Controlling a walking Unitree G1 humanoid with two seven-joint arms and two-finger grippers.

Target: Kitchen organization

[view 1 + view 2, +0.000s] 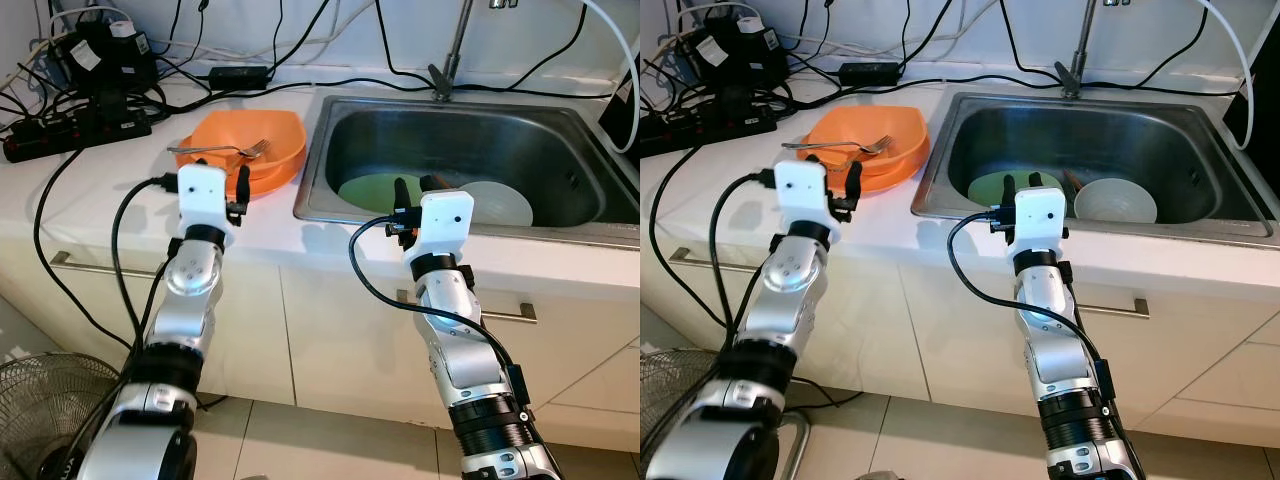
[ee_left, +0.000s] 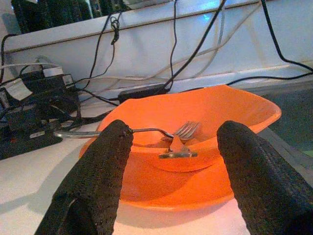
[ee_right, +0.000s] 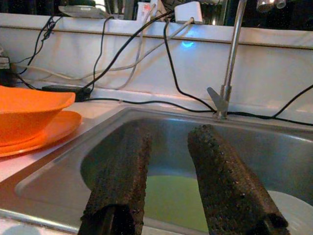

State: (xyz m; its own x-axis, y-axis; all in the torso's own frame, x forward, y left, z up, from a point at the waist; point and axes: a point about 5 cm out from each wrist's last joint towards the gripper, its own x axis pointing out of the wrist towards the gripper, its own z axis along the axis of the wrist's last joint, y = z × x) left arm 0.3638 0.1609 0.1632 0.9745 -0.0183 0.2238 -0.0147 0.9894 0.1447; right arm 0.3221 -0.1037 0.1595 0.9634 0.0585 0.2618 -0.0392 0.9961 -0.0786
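Where the white countertop point(image 1: 100, 200) meets the steel sink point(image 1: 330, 140), an orange bowl point(image 1: 250, 140) sits on an orange plate point(image 1: 268, 178), squarish with rounded corners and a glossy inside. A metal fork point(image 1: 215, 150) lies across the bowl, its long axis running roughly side to side along the counter: the handle reaches over the bowl's rim toward the robot's left, and the tines point toward the sink, resting inside the bowl. The left gripper point(image 2: 171, 152) hovers just in front of the bowl, its two black fingers point(image 2: 98, 176) spread wide with nothing between them. The left wrist view shows the fork tines close up and the handle end of a second metal utensil sticking out over the bowl's front rim, detail too small to read from the head views.

In the sink lie a green plate point(image 1: 370, 190) and, beside it toward the right, a white plate point(image 1: 500, 200). The right gripper point(image 3: 166, 181) is held over the sink's front edge above the green plate, its fingers parted and empty. The right wrist view takes in the faucet stem point(image 3: 232, 54) rising behind the basin and the back wall with its cables. The head views add a black power strip point(image 1: 70, 125) and tangled black cables at the counter's back left, and a floor fan point(image 1: 40, 410) below.
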